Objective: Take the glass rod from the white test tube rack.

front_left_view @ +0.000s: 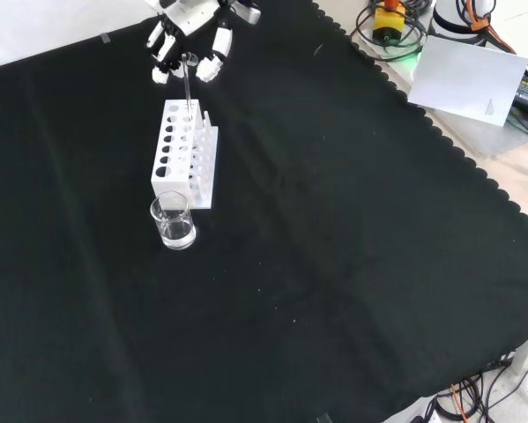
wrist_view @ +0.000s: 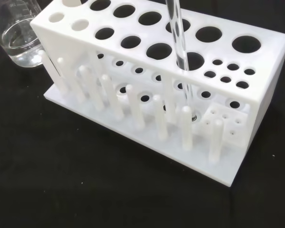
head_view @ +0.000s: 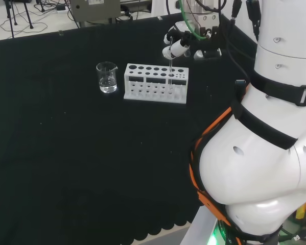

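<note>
Rod (wrist_view: pixel 180 52) stood upright in one of the large holes at one end of the rack (wrist_view: pixel 147 71), its top cut off in the wrist view and its clear shaft hard to trace in the head view (head_view: pixel 170 76). My hand (front_left_view: pixel 189 44) hung over the rack's far end in the front view, fingers curled about the rod's upper end (front_left_view: pixel 187 79); actual contact was too small to confirm. A beaker (head_view: pixel 107 77) with some clear liquid stood just beside the rack's other end, on the cloth (head_view: pixel 66 153).
</note>
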You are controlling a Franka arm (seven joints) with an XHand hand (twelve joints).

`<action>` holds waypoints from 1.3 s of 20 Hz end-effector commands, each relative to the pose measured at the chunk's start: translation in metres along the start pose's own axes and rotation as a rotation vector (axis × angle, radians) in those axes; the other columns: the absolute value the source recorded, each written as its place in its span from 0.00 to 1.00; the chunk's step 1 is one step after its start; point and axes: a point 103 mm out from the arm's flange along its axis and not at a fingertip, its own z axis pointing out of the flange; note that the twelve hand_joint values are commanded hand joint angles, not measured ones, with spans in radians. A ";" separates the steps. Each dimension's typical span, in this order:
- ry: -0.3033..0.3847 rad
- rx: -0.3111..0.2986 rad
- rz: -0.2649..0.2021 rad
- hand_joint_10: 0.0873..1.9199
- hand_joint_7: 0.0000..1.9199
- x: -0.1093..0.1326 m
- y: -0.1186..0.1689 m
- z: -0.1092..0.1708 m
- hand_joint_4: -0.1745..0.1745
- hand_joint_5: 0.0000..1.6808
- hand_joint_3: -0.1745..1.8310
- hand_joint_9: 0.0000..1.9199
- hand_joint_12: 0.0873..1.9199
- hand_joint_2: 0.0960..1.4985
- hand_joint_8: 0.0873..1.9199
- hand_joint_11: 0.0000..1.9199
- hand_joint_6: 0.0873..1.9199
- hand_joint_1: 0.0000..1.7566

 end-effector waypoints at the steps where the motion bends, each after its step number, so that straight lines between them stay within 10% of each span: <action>1: -0.032 -0.035 -0.006 0.48 0.46 0.002 -0.001 -0.006 0.00 0.26 0.34 0.70 0.70 0.60 0.52 0.23 0.33 0.45; 23: -0.079 -0.111 -0.032 0.43 0.59 0.017 0.002 -0.018 0.00 0.46 0.46 0.81 0.63 0.49 0.51 0.40 0.44 0.61; 26: -0.084 -0.118 -0.034 0.43 0.60 0.019 0.003 -0.019 0.00 0.50 0.23 0.81 0.63 0.67 0.51 0.41 0.58 0.63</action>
